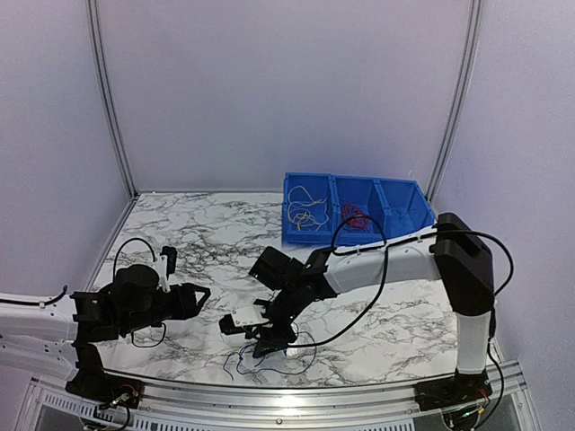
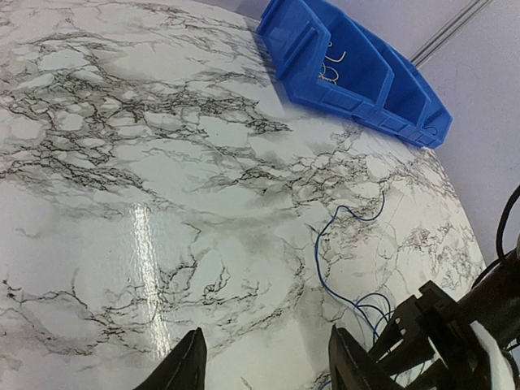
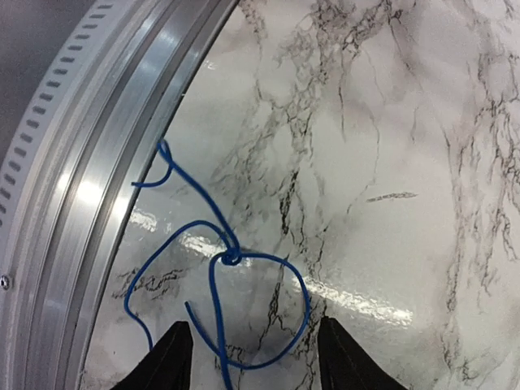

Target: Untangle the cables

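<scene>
A dark blue cable [image 1: 260, 357] lies in loose loops on the marble table near the front edge. In the right wrist view it [image 3: 230, 256] shows a small knot where its loops cross. My right gripper [image 1: 266, 345] hangs open just above it, and the loops run between the fingers [image 3: 253, 364] without being gripped. My left gripper [image 1: 199, 302] is open and empty to the left, pointing at the blue cable [image 2: 325, 260]. Its jaws [image 2: 268, 370] hold nothing. Yellow-white cables [image 1: 305, 214] and red cables [image 1: 355, 216] lie in the blue bin [image 1: 395, 220].
The blue bin with its compartments stands at the back right of the table [image 2: 349, 65]. An aluminium rail [image 3: 81, 162] runs along the table's front edge, close to the blue cable. The right arm [image 2: 455, 333] fills the lower right of the left wrist view.
</scene>
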`<act>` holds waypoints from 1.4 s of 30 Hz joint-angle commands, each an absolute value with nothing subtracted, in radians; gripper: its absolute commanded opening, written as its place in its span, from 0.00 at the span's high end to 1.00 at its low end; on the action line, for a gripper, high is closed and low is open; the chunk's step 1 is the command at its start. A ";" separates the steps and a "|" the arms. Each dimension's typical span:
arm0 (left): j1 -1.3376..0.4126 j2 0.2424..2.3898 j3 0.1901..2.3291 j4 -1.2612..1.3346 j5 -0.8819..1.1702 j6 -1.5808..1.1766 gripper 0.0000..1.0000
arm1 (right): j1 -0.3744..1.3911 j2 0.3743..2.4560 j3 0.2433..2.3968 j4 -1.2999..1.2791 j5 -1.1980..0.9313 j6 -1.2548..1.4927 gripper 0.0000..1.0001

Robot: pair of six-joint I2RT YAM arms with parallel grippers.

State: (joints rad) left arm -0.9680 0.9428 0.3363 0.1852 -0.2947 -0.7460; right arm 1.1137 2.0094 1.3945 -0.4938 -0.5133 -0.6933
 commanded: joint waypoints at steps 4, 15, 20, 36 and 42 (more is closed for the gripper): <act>-0.969 0.882 0.299 0.123 -0.302 -0.780 0.47 | 1.136 2.099 1.484 -0.464 -0.425 -0.582 0.86; -0.974 0.791 0.256 0.197 -0.297 -0.688 0.42 | 1.085 1.850 1.460 -0.477 -0.270 -0.532 1.00; -0.995 0.807 0.263 0.301 -0.213 -0.616 0.37 | 1.047 1.809 1.462 -0.469 -0.231 -0.498 1.00; -1.077 1.118 0.478 0.511 -0.090 -0.414 0.33 | 0.994 1.776 1.484 -0.482 -0.273 -0.434 1.00; -1.077 1.248 0.551 0.510 -0.212 -0.393 0.47 | 0.994 1.753 1.474 -0.482 -0.283 -0.427 1.00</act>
State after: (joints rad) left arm -1.0737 1.1976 0.5060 0.4805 -0.1246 -0.4351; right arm 1.0027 1.8038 1.4433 -0.4801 -0.2665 -0.4488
